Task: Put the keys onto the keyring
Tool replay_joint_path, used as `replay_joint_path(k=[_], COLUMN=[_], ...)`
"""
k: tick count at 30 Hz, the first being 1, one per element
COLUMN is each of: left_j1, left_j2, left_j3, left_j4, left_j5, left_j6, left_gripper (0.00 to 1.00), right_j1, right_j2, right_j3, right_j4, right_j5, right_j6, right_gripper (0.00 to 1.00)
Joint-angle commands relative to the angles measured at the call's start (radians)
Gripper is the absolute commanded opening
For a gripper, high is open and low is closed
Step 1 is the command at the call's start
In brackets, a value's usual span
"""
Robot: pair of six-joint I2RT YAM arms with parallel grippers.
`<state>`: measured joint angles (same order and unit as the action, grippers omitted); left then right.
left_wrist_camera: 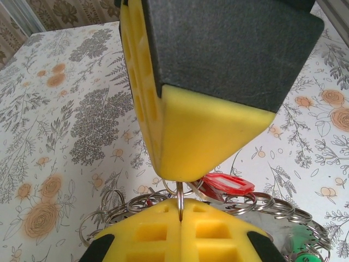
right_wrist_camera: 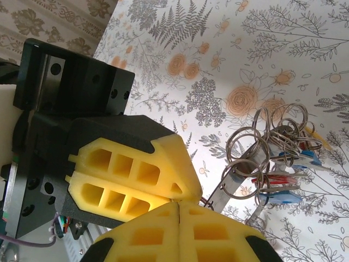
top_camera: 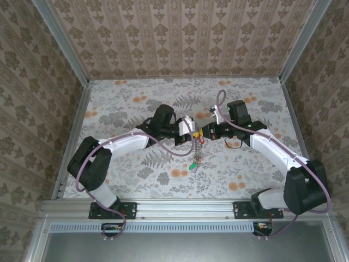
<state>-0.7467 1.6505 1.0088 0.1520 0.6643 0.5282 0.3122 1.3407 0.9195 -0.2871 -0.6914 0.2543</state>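
Note:
The keyring [top_camera: 197, 153] hangs as a bunch of steel rings and tagged keys from the point where both grippers meet above the table's middle. My left gripper [left_wrist_camera: 180, 203] is shut on one thin metal ring of it, which rises into the tip of the right gripper's yellow finger [left_wrist_camera: 191, 142]. My right gripper [right_wrist_camera: 179, 206] is shut, tip to tip with the left gripper's fingers [right_wrist_camera: 131, 174]; nothing shows in its seam. A red tag [left_wrist_camera: 226, 183] lies just in front of the pinch. Blue tags [right_wrist_camera: 281, 197] hang among the rings [right_wrist_camera: 262, 147]. Which keys are loose I cannot tell.
The floral tablecloth [top_camera: 136, 98] stretches all around the hanging bunch. A green tag [top_camera: 192, 165] dangles lowest, close to the cloth. Patterned walls with metal rails [top_camera: 76, 125] close off the left, right and far sides.

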Motion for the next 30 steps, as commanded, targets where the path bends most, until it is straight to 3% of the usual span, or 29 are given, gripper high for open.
replay_joint_path(k=[1, 18, 30], left_j1=[-0.006, -0.018, -0.018], left_j2=[0.021, -0.016, -0.003], left_j3=[0.045, 0.030, 0.045], left_j4=[-0.038, -0.044, -0.057], left_j5=[-0.013, -0.014, -0.013], left_j6=[0.024, 0.041, 0.045], left_gripper=[0.00, 0.00, 0.00], right_j1=[0.008, -0.005, 0.014], right_j2=[-0.032, -0.037, -0.062], right_j3=[0.028, 0.011, 0.026], right_j4=[-0.035, -0.127, -0.053], right_j5=[-0.013, 0.222, 0.030], right_j6=[-0.033, -0.062, -0.053], right_gripper=[0.00, 0.00, 0.00])
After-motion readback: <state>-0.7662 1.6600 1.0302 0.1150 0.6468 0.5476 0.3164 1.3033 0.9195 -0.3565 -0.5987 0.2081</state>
